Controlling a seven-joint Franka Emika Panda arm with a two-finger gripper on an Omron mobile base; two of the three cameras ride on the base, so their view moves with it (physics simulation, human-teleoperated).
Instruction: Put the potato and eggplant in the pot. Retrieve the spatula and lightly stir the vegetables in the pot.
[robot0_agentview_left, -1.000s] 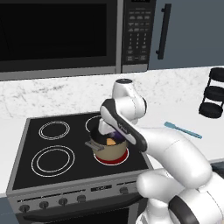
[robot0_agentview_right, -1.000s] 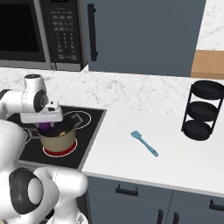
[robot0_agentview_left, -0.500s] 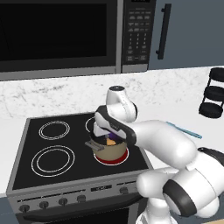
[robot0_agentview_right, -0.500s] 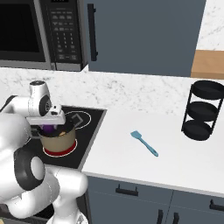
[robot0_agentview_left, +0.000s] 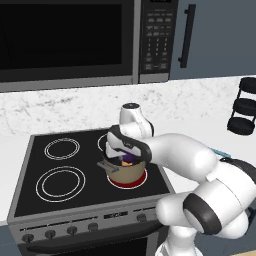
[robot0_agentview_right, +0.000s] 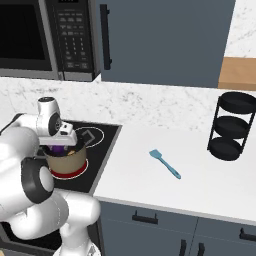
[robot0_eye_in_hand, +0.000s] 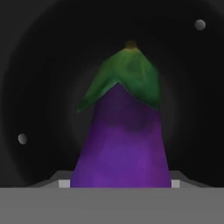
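One pot (robot0_agentview_left: 126, 172) stands on the front right burner of the stove (robot0_agentview_left: 30, 186), on a ring glowing red, and the arm bends down over its mouth. The end effector (robot0_agentview_left: 121, 157) hangs just above the rim; its fingers stand the eggplant's width apart. The eggplant (robot0_eye_in_hand: 124, 140) rises purple under its green cap against the pot's dark interior, close before the hand camera, and a bit of purple shows at the pot's mouth (robot0_agentview_right: 59, 148). The fingers touch it on both sides. The spatula (robot0_agentview_right: 165, 163) lies on the white tabletop (robot0_agentview_right: 150, 185) right of the stove, well apart from the pot, between the stove and a black tiered rack (robot0_agentview_right: 231, 126) near the tabletop's right edge.
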